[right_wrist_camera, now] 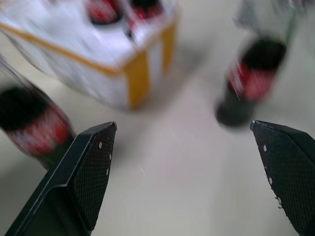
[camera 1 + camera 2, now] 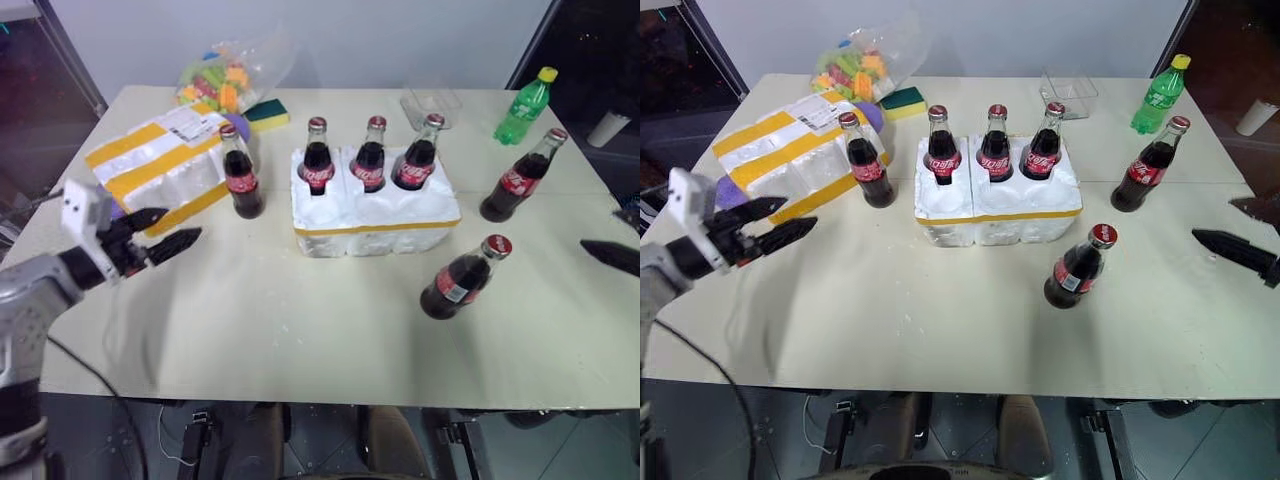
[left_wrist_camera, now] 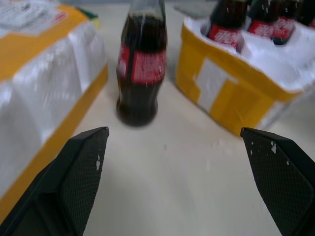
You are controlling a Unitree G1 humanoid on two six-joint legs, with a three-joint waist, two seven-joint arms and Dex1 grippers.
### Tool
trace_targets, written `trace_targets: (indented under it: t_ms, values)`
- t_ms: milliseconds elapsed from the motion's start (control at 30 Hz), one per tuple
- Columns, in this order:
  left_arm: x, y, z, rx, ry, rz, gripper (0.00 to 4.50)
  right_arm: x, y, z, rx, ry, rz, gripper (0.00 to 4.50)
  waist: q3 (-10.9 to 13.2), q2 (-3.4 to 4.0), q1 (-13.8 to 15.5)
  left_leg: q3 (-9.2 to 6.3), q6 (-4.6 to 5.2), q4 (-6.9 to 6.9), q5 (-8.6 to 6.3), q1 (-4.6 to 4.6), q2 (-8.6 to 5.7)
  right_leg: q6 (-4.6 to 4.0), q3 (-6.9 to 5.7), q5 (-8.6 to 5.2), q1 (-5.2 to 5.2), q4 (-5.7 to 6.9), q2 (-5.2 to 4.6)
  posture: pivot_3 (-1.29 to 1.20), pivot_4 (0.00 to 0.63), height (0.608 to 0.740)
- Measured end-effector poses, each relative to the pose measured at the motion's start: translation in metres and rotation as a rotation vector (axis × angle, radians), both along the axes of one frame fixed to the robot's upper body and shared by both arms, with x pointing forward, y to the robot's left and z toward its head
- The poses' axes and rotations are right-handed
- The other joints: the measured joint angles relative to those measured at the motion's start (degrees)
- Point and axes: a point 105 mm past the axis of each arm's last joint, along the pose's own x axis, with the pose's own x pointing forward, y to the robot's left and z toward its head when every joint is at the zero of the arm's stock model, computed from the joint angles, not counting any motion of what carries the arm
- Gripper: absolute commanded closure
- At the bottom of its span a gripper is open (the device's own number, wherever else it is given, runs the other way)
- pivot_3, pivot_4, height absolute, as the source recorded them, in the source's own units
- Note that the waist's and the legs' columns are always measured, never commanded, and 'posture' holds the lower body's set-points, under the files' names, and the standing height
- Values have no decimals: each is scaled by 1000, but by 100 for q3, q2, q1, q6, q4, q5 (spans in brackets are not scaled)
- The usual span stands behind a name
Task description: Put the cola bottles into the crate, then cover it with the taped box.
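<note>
White styrofoam crate (image 2: 375, 225) with a thin yellow tape strip along its top rim, at the middle of the pale worktop (image 2: 300, 330), long axis running left to right. Three small glass cola bottles stand upright in its far row of wells (image 2: 318, 155) (image 2: 370, 153) (image 2: 417, 152); the near wells are unfilled. Three more bottles stand upright on the worktop: one between crate and box (image 2: 240, 172), one near the right front of the crate (image 2: 463, 278), one farther right (image 2: 522, 177). Red labels carry white script, not legible. White styrofoam taped box (image 2: 160, 160) with wide yellow bands lies at far left, long axis diagonal, white shipping label up. Left gripper (image 2: 165, 232), jaws apart, hovers beside the box; right gripper (image 1: 197, 172), jaws apart, holds nothing.
</note>
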Motion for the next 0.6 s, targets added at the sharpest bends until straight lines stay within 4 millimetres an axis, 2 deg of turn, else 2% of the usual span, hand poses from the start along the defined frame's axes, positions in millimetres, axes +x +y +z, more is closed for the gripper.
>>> trace_targets:
  t_ms: [133,267,433,600]
  values:
    - [36,-22,-2,-4,-3,-11,13,1,32,22,26,-32,125,0,1,-7,-4,0,0,4,0,-1,-1,16,0,9,3,-2,0,0,150,739]
    - [68,-39,-9,36,0,-6,13,4,59,25,28,-26,212,0,1,-7,-9,0,2,2,-1,-4,-1,23,0,11,-2,0,1,0,150,739]
    - [95,-49,-17,80,1,25,13,5,75,22,57,-33,241,0,2,-8,-1,-3,5,4,-3,-17,-2,39,-1,18,-13,9,1,0,150,739]
    - [113,-65,-19,97,-12,20,13,10,79,18,89,-41,221,0,2,-9,0,-4,5,15,-2,-23,-5,48,-1,23,-13,8,0,0,150,739]
